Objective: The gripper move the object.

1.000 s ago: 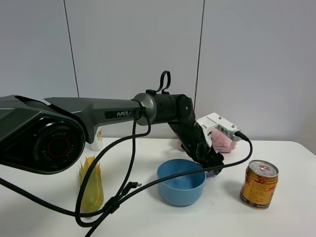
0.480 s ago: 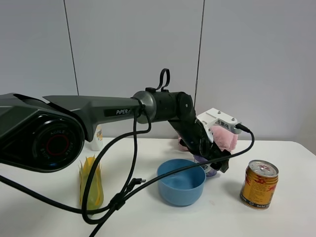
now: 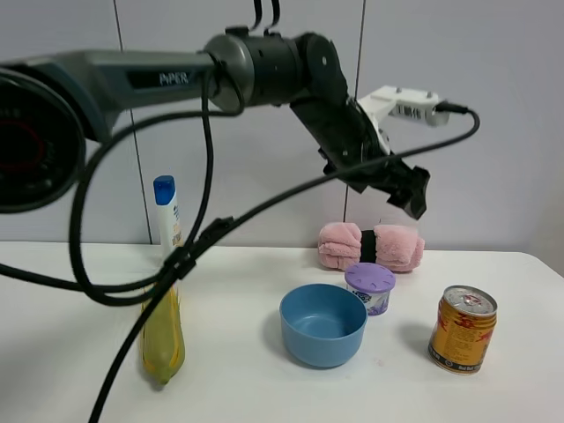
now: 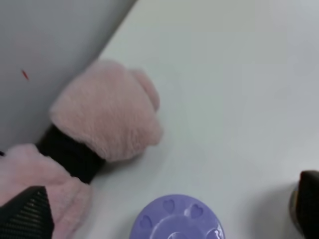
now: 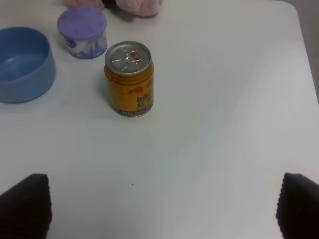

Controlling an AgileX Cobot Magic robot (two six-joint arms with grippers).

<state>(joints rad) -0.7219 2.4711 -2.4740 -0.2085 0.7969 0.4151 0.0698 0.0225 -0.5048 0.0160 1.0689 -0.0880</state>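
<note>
The object, a small tub with a lilac lid (image 3: 370, 287), stands upright on the white table just right of and behind the blue bowl (image 3: 323, 323). It also shows in the left wrist view (image 4: 177, 221) and the right wrist view (image 5: 82, 31). My left gripper (image 3: 407, 187) is a black claw high above the table, over the tub and slightly to its right. Its jaws are wide apart and empty in the left wrist view (image 4: 165, 206). My right gripper (image 5: 159, 209) is open and empty, over bare table in front of the can.
A gold drink can (image 3: 463, 328) stands right of the tub. A pink plush roll (image 3: 372, 246) lies behind the tub by the wall. A blue-capped bottle (image 3: 167, 211) and a yellow object (image 3: 163, 339) are at the left. The left arm's black cable (image 3: 176, 264) hangs over the table.
The left gripper was down at the tub and has let it go. It has risen high and a little right. The tub stays on the table beside the bowl.
</note>
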